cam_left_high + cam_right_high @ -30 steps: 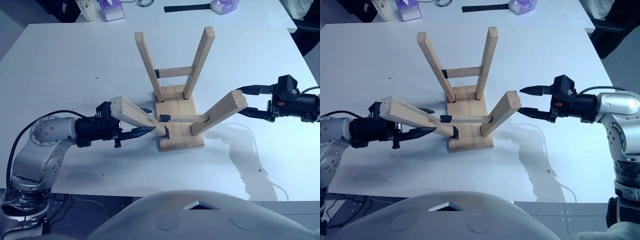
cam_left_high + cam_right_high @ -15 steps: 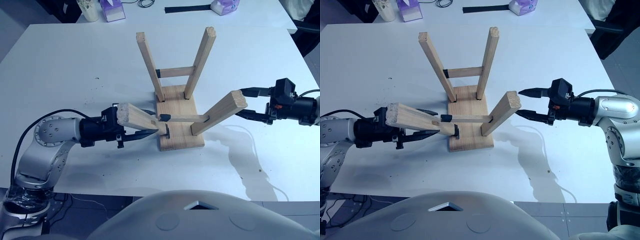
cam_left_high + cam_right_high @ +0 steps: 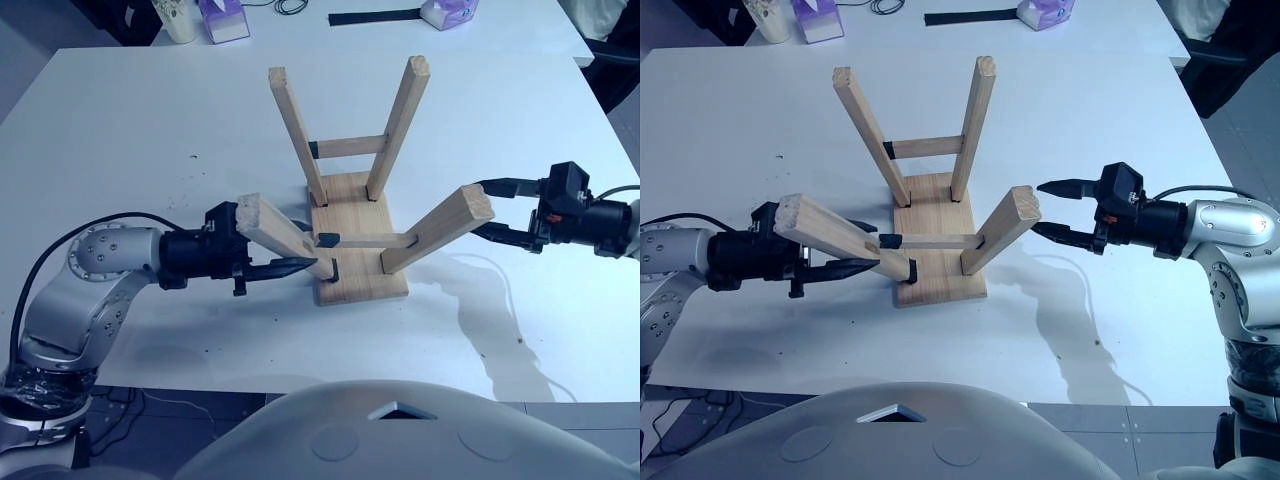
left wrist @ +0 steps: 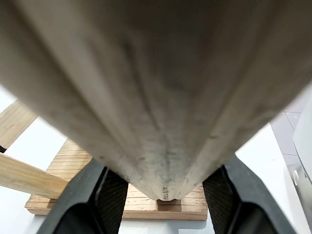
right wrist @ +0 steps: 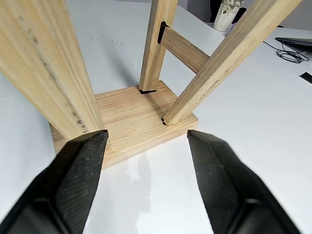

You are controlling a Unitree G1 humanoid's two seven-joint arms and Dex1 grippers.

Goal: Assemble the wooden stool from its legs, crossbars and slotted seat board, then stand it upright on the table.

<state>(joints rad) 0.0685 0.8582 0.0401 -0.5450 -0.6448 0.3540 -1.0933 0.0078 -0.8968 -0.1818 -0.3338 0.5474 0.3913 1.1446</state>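
The wooden stool is upside down in the middle of a white tabletop (image 3: 120, 120). Its seat board (image 3: 370, 283) lies flat. At the far end of the board, 2 far legs (image 3: 398, 125) stand nearly upright with a far crossbar (image 3: 350, 145) between them.

At the near end the second leg pair is splayed open like a wide V, with a near crossbar (image 3: 365, 238) between them low down. The near left leg (image 3: 275, 228) leans out toward the robot's left. The near right leg (image 3: 440, 228) leans out toward the robot's right. Both have their lower ends at the board. Whether they sit fully in its slots cannot be seen.

The left gripper (image 3: 300, 245) points inward along the near left leg. Its jaws are closed on that leg, 1 on each side, and the leg's free end rests over the gripper body.

The right gripper (image 3: 1038, 208) is level with the free end of the near right leg, with its jaws wide and holding nothing. The leg's long axis runs from the board up and outward, aiming almost straight at these jaws. In the right wrist view the leg lies close against 1 jaw, not centred in the gap.

The right arm is the nearer one to this leg. The next step likely needs it to centre on the leg end and close before both legs can be brought upright.
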